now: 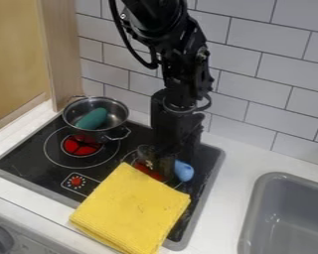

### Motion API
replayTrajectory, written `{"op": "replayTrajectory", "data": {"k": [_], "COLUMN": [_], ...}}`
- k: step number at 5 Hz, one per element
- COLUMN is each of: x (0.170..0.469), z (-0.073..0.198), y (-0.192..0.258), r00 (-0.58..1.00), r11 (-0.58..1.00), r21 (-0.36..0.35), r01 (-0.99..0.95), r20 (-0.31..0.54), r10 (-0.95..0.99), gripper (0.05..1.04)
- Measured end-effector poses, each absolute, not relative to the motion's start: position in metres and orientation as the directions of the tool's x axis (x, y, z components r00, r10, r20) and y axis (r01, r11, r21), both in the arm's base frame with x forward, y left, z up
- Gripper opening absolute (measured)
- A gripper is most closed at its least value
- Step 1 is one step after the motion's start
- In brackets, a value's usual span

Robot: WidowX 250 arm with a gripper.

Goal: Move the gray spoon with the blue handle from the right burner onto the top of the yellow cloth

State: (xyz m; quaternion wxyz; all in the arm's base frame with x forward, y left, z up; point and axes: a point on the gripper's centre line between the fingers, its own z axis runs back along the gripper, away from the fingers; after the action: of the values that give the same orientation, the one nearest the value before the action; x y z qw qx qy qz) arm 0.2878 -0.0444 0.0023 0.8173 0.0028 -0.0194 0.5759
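Blue object [184, 170] lies beside claw [157, 159]; yellow cloth [131, 208] near.

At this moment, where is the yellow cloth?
In the camera view, the yellow cloth lies low, left of centre, over the front edge of the black stovetop, in front of the gripper and right of the red dial.

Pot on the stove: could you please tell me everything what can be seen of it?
The pot is round, open and shiny silver, apparently metal, with a loop handle on each of two opposite sides. It stands upright at the back left of the black stovetop, near the tiled wall, just behind a red patch of the burner marking. Inside lies an oblong, rounded teal object, slanting towards the rim.
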Motion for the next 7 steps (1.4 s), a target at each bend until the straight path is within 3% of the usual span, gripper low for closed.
{"op": "replayTrajectory", "data": {"k": [1, 2, 3, 4, 5, 6, 7], "x": [0.293, 0.285, 0.301, 0.302, 0.289, 0.257, 0.228], "z": [0.001, 0.003, 0.031, 0.051, 0.063, 0.055, 0.049], "y": [-0.041, -0.037, -0.035, -0.029, -0.031, -0.029, -0.03], "r00": [0.329, 0.34, 0.41, 0.498, 0.54, 0.547, 0.56], "r11": [0.329, 0.339, 0.411, 0.5, 0.547, 0.549, 0.561], "r21": [-0.008, 0.039, -0.002, 0.01, -0.021, 0.007, -0.013], "r01": [-0.944, -0.94, -0.912, -0.866, -0.837, -0.836, -0.828], "r20": [0.016, 0.023, 0.06, 0.108, 0.127, 0.09, 0.041], "r10": [0.944, 0.94, 0.91, 0.86, 0.832, 0.832, 0.827], "gripper": [0.347, 0.307, 0.307, 0.307, 0.307, 0.307, 0.307]}}
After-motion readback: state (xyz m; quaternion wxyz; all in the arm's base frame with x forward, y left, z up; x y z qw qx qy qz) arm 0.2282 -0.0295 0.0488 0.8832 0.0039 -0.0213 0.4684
